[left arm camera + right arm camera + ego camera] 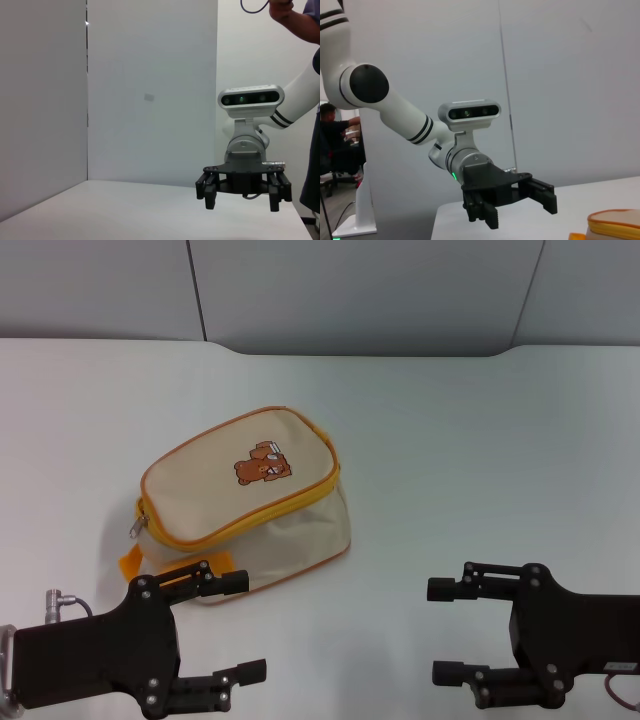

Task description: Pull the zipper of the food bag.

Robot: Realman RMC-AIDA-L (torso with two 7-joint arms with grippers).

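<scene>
The food bag is beige with orange piping and a brown bear picture on its upper face. It lies on the white table, left of centre. The orange zipper runs around the bear panel, and its silver pull tab hangs at the bag's left end. The orange strap handle sticks out below that end. My left gripper is open, just in front of the bag's near left corner, apart from it. My right gripper is open and empty to the right. A corner of the bag shows in the right wrist view.
The table ends at a grey panel wall behind the bag. The left wrist view shows my right gripper over the table. The right wrist view shows my left gripper. A person sits off to the side.
</scene>
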